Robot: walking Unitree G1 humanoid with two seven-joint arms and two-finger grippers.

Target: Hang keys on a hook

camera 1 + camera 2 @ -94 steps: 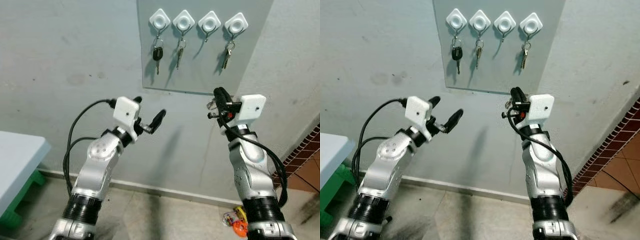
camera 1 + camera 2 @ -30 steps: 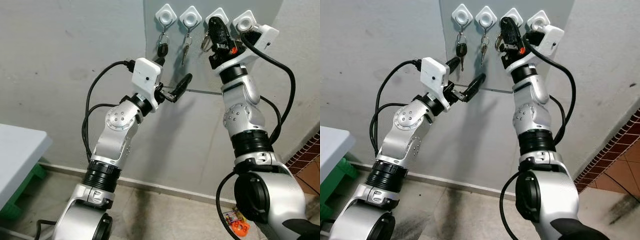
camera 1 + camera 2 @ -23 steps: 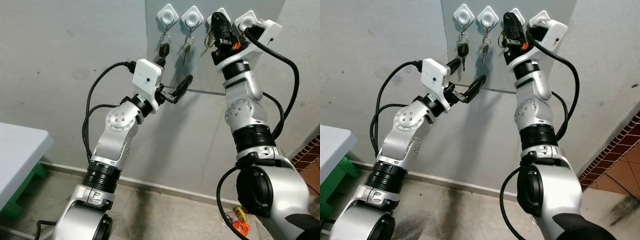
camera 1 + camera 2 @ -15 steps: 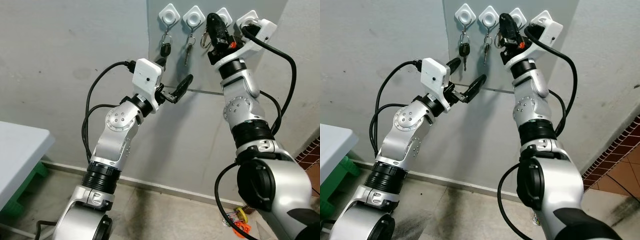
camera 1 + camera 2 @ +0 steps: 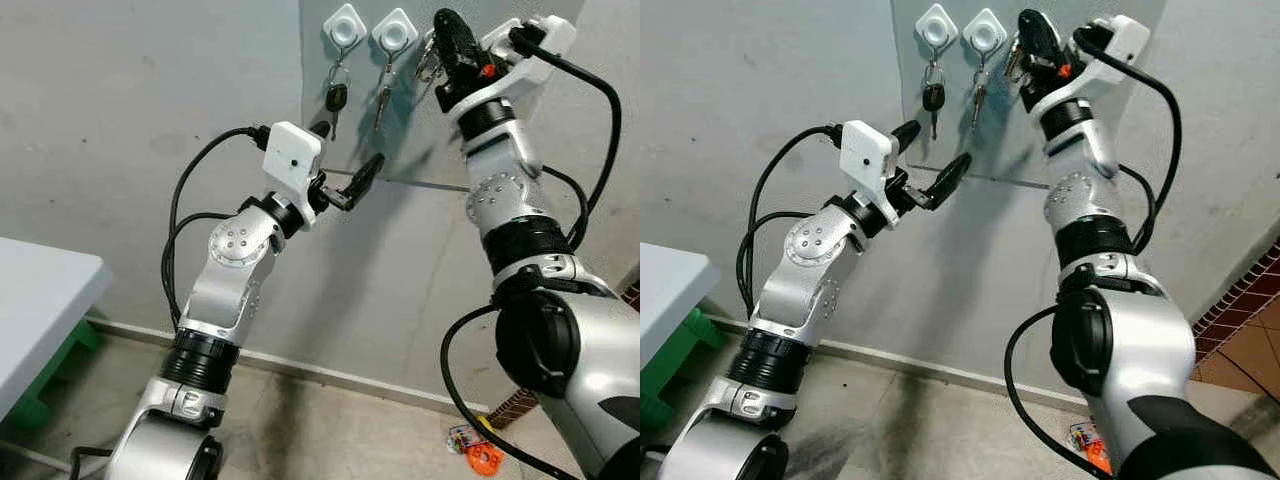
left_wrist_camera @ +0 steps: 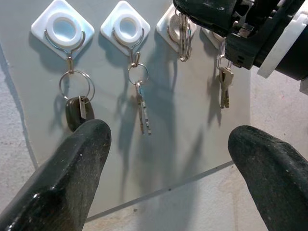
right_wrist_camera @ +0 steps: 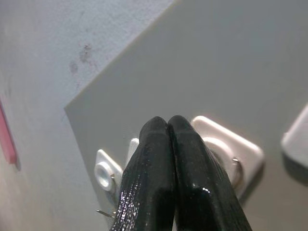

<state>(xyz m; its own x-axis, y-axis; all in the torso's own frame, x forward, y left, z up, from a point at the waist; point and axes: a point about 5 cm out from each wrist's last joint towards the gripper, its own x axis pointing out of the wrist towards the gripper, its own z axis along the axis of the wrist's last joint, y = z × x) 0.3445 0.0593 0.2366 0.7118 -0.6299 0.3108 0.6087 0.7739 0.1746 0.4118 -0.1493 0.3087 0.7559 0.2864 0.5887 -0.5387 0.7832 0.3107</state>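
A grey panel [image 5: 400, 130] on the wall carries a row of white hooks. The first hook [image 5: 345, 22] holds a black car key [image 5: 336, 98], the second hook [image 5: 395, 30] a silver key [image 5: 383, 98]. My right gripper [image 5: 443, 20] is raised against the third hook [image 6: 167, 28], shut on a key ring [image 6: 183, 34] that hangs right at that hook; whether the ring is over it I cannot tell. The fourth hook's keys [image 6: 224, 89] dangle beside it. My left gripper [image 5: 350, 143] is open, held below the first two hooks and empty.
A white table [image 5: 40, 290] stands at the left with a green stool [image 5: 50, 390] under it. An orange object [image 5: 478, 452] lies on the floor at the wall's foot, near red tiles at the right.
The right gripper has risen with the key ring from waist height and shifted left onto the third hook, now covering it. The left arm rose too and then stayed put.
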